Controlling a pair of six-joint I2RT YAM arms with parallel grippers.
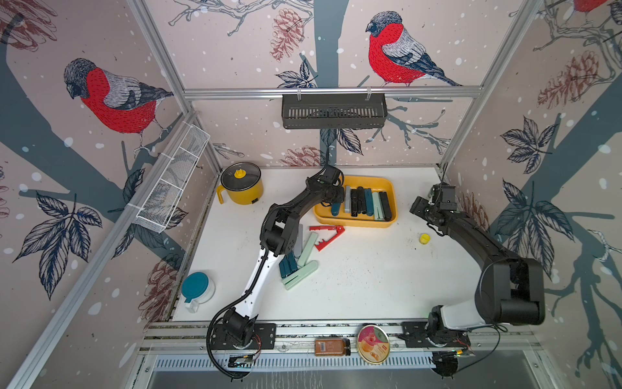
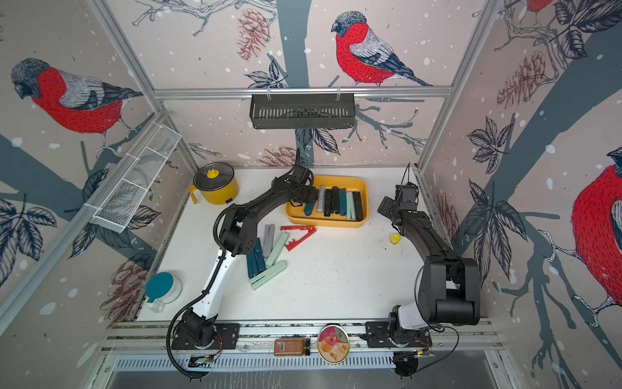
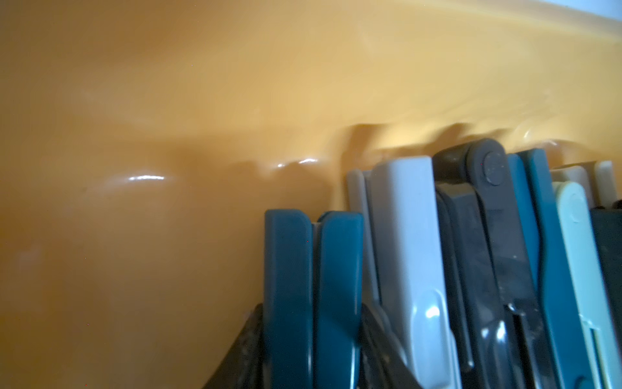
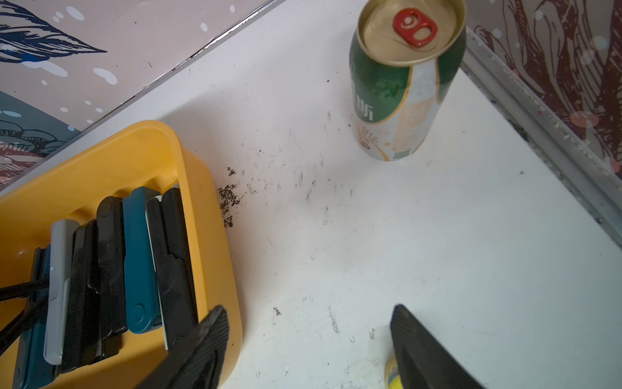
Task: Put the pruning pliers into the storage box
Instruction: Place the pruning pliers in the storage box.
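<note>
Nearest, loose pliers in mint, teal and grey are left in a flat heap on the table beside the left arm, not yet collected. Just beyond them red pliers are spread in a toothed V, so a different grasp is probably called for. Further back the storage box is set within reach of both arms. A row of pliers is packed in it side by side, all crosswise, likely to save floor space. At the row's open end teal pliers are flanked closely by the left gripper; whether they are clamped or already let go cannot be told. Off to the side the right gripper is held wide apart and empty above the table, apparently parked clear of the box. Farthest, a can is stood near the corner.
</note>
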